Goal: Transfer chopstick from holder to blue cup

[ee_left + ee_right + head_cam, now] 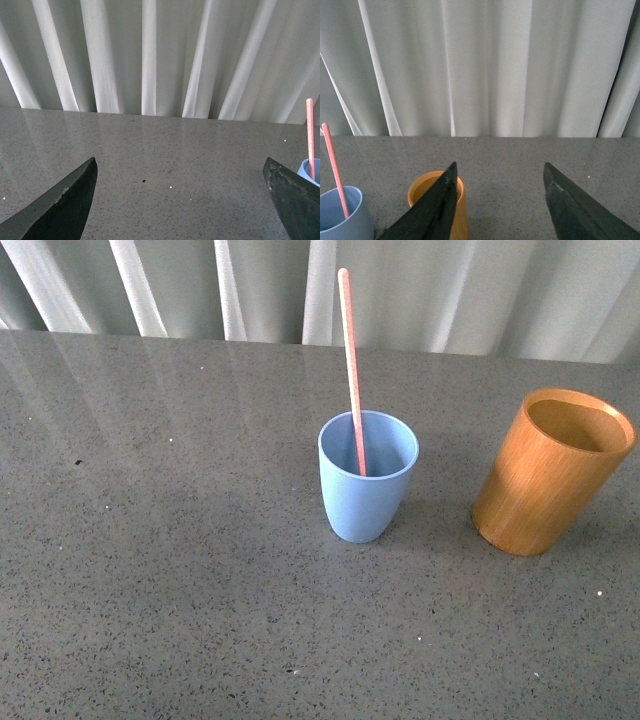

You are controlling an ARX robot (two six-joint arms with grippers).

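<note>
Left gripper (181,200), right gripper (502,200): 2 dark tapered fingers each.

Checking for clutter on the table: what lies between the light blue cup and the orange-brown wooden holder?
Nothing. In the front view, only bare grey speckled tabletop separates the light blue cup from the orange-brown wooden holder.

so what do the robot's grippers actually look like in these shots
Only the fingers show, in the wrist views. The left gripper has two dark grey, nearly black matte fingers with broad, curved, blade-like shapes tapering to points. The right gripper has the same dark, wedge-shaped fingers with smooth edges. No cables, markings or labels are visible, and the front view shows neither arm.
</note>
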